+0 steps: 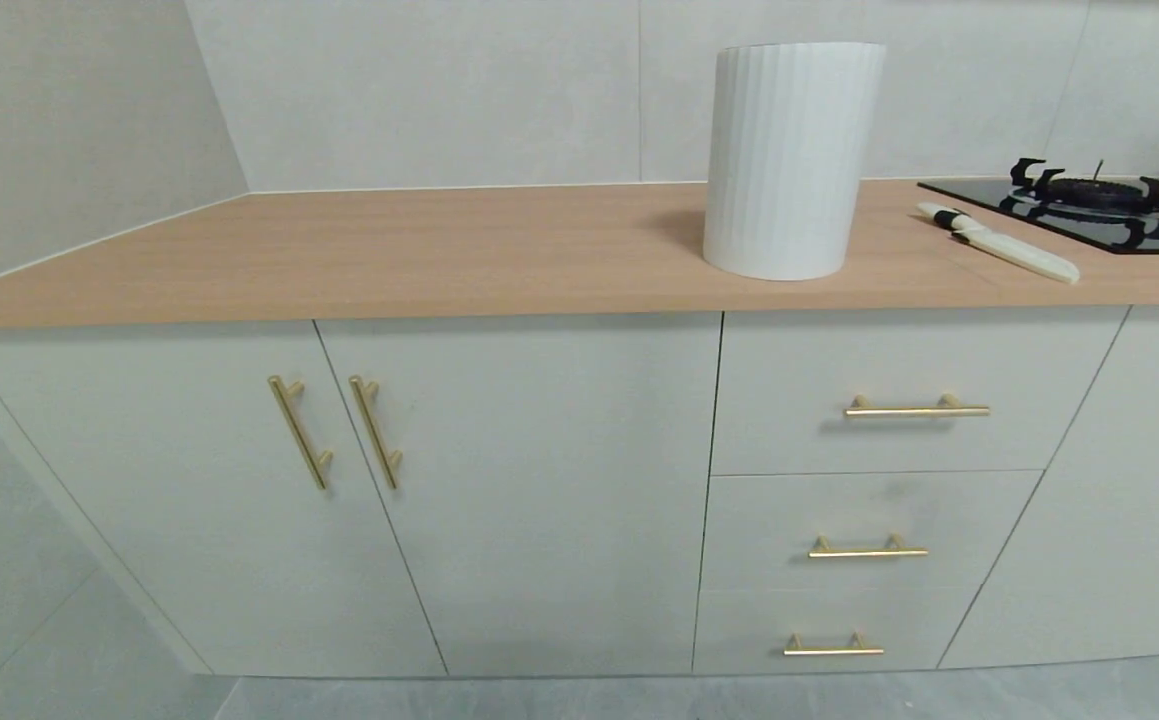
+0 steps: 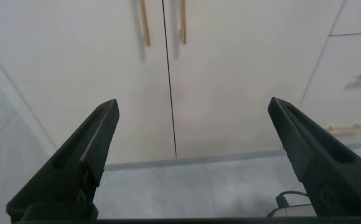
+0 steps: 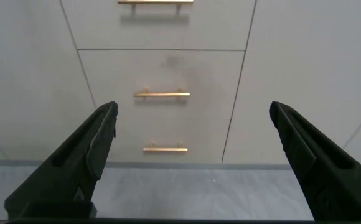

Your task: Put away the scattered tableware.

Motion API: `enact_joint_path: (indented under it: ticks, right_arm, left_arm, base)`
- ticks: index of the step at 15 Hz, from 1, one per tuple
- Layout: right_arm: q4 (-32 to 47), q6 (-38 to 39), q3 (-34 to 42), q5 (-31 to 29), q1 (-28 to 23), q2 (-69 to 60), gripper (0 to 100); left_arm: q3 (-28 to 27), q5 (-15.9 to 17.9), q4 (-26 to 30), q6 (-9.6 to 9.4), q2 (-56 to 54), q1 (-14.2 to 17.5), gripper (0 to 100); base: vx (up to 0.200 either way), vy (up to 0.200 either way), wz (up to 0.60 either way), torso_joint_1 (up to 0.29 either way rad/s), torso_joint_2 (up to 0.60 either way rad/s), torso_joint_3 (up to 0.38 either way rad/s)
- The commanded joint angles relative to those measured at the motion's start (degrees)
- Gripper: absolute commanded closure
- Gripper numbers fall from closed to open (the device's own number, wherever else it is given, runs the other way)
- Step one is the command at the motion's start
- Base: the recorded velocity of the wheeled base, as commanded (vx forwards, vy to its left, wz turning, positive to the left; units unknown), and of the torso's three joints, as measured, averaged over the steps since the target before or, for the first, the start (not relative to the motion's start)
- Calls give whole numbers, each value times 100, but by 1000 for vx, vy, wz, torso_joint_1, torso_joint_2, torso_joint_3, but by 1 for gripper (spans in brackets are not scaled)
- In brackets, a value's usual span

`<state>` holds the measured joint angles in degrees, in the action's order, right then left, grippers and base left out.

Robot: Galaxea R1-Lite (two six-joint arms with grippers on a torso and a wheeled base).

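A white knife (image 1: 999, 243) with a black band on its handle lies on the wooden countertop (image 1: 439, 250), right of a tall ribbed white cylinder holder (image 1: 787, 160). My left gripper (image 2: 193, 109) is open, held low in front of the two cabinet doors (image 2: 168, 74), nothing between its fingers. My right gripper (image 3: 193, 112) is open too, held low facing the stack of drawers (image 3: 162, 93), with nothing in it.
A black gas hob (image 1: 1099, 205) sits at the countertop's far right, close to the knife. Below are two cabinet doors with gold handles (image 1: 339, 432) and three drawers with gold handles (image 1: 916, 408). Tiled walls close the back and left. Grey floor lies below.
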<state>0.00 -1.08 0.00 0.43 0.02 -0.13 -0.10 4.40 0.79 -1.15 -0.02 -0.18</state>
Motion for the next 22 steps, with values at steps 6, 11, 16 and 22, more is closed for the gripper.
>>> enact_joint_path:
  ticks: [6,11,16,22]
  right_arm:
    - [0,-6,0,1,6,13,0]
    - [0,-6,0,1,-2,13,0]
    - [0,-6,0,1,6,13,0]
    - [0,3,0,1,-2,13,0]
  left_arm:
    - [1,-1,0,0,2,1,0]
    - [1,-9,0,0,2,1,0]
    - [1,-1,0,0,2,1,0]
    - [1,-9,0,9,2,1,0]
  base:
    - [200,0,0,-2,0,1]
    - [160,0,0,-1,2,3]
    - [0,0,0,0,0,0]
    - [0,-67,0,2,2,0]
